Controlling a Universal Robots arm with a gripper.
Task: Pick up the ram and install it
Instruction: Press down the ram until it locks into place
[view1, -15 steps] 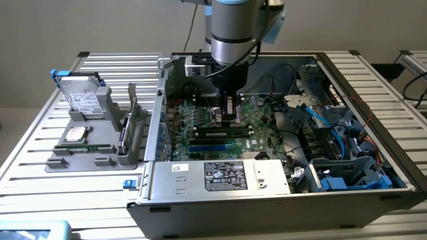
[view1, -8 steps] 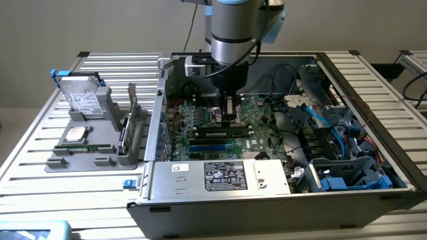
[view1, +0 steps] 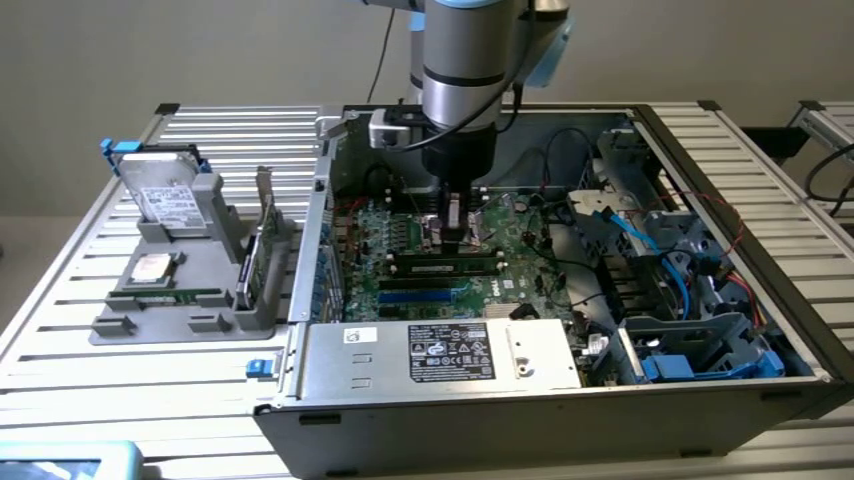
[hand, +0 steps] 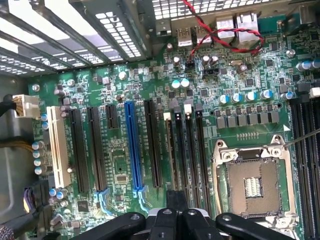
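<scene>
Gripper (view1: 458, 235) lowered inside the open computer case (view1: 534, 400), over the motherboard (hand: 125, 165), fingers together, ram (view1: 447, 267) seated in a motherboard slot just below the gripper

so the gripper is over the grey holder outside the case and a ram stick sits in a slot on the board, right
Not quite. The exterior view shows the gripper inside the case, over the board, not over the grey holder. A ram stick does sit in a slot.
</scene>
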